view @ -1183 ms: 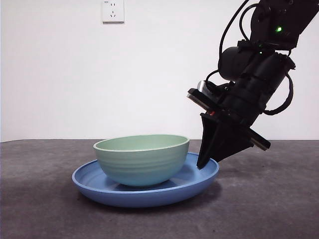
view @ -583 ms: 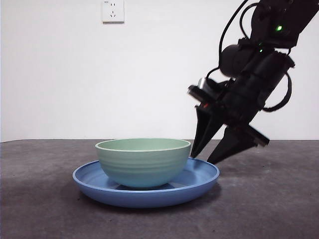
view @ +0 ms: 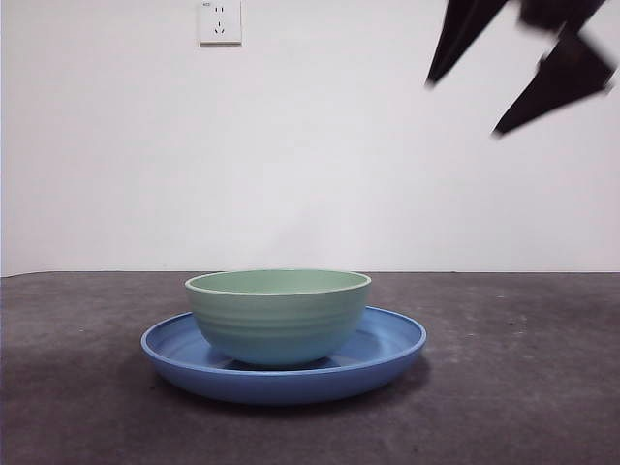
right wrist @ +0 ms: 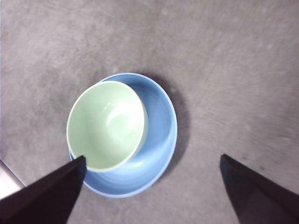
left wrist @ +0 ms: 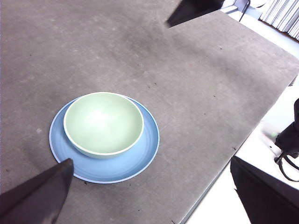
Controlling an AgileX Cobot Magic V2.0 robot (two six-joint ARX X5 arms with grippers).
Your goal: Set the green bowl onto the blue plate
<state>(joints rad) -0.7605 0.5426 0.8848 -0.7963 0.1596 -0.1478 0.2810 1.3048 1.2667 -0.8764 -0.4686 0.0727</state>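
The bowl (view: 278, 315) sat upright on the plate (view: 387, 347); the right gripper (view: 523, 73) hung spread, empty, high to its right.

The green bowl (view: 278, 316) is showing a pale mint green with a lighter, creamy rim, and faint horizontal ribs are banding its glossy outside. The blue plate (view: 387, 351) is showing a glossy medium blue, with concentric rings running round its inner face. Both are sitting on a table (view: 523, 387) that is looking mottled dark grey. My jaws are showing plain black. Behind, a white socket (view: 220, 21) is sitting on a white wall (view: 320, 145).
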